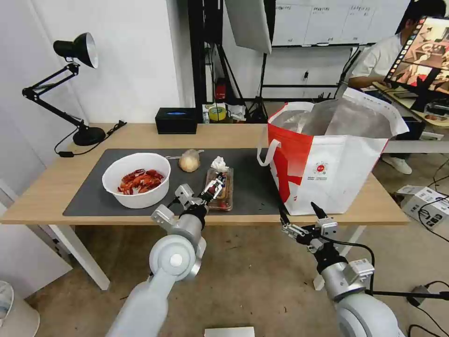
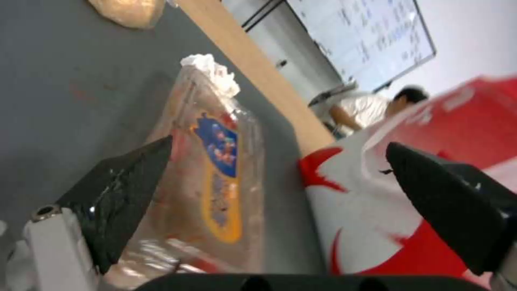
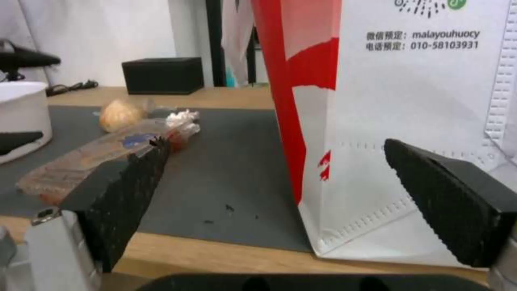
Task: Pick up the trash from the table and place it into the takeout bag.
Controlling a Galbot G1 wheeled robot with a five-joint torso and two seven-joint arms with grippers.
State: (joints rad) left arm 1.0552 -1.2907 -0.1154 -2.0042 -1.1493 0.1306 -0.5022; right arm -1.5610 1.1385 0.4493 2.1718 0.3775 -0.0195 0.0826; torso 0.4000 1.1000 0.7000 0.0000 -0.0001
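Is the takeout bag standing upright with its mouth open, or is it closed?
Upright and open. The bag stands on the table, its foil-lined mouth spread wide, handles hanging outside.

Light-wood table, matt grey mat, glossy clear tray — bag lining seemingly foil.

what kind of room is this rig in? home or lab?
Most likely a lab or office test space, not a home: a whiteboard on the back wall, a studio light panel on a stand, and a monitor at a neighbouring desk behind the table.
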